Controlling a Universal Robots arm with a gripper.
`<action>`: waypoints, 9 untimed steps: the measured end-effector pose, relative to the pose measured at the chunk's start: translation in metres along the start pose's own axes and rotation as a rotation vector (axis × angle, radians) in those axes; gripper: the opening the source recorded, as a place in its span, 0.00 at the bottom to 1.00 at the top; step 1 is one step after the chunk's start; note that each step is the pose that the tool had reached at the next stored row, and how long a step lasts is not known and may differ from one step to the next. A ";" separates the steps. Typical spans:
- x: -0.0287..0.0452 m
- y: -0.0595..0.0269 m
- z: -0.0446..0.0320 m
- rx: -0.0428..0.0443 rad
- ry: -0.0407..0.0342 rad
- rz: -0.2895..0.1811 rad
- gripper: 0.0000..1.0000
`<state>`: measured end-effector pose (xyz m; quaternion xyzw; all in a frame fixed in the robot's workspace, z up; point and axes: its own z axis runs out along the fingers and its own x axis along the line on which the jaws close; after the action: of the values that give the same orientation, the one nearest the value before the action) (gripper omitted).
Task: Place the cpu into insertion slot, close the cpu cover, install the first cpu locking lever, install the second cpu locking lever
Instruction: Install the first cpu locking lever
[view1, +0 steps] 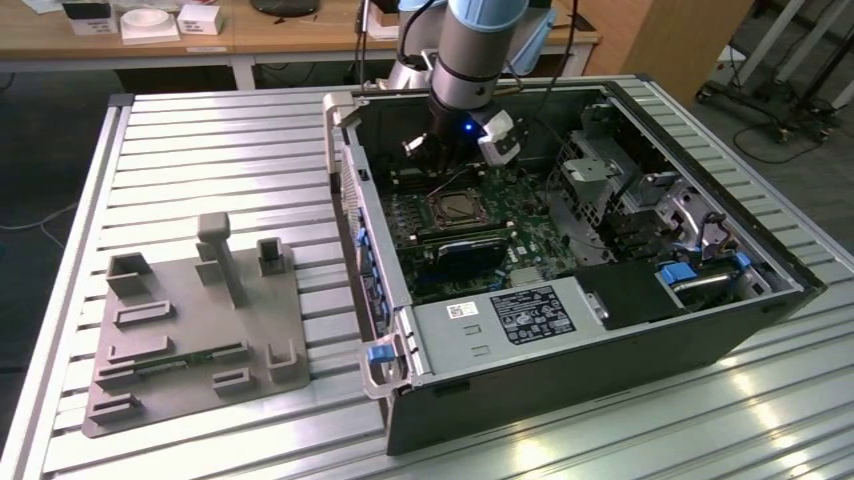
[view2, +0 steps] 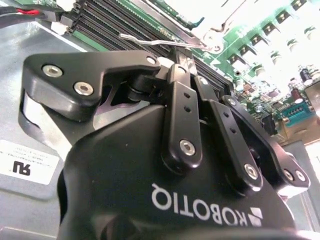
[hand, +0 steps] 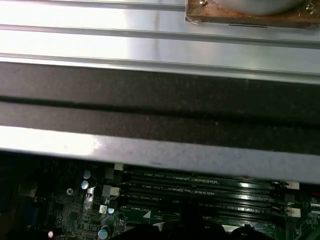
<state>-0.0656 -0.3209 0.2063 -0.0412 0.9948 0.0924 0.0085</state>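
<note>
While the arm is reaching down into the open computer case (view1: 561, 330) in the exterior view, the end effector (view1: 437, 152) is hanging just above the green circuit board (view1: 534, 225), beside the long black memory slots (hand: 200, 187). Seen in the second wrist view, the end effector (view2: 176, 59) is showing its black fingers (view2: 180, 100) pressed together at the tips, right next to a thin silver wire lever (view2: 165, 44) that is lying over the edge of the memory slots (view2: 115, 22); the tips are not pinching that lever. Just beyond the fingertips in that view, the insertion slot (view2: 195, 20) is appearing as a bright metal-rimmed frame. In the exterior view the insertion slot (view1: 458, 208) is sitting just below and in front of the end effector, with the cpu cover (view1: 461, 198) lying flat over it and a dark square showing through the central opening; whether the cpu is seated there cannot be told. Well away from the end effector, toward the exterior view's left, a grey fixture tray (view1: 187, 330) is resting on the ribbed metal surface (view1: 214, 140) that is carrying the case.
</note>
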 end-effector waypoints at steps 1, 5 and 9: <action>0.0000 0.0000 0.0000 -0.0004 0.0000 0.000 0.11; 0.0000 0.0000 -0.0002 -0.0176 -0.0012 0.000 0.11; 0.0000 0.0003 -0.0017 -0.0206 -0.0015 0.000 0.11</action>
<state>-0.0657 -0.3209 0.2080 -0.0414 0.9938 0.1027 0.0089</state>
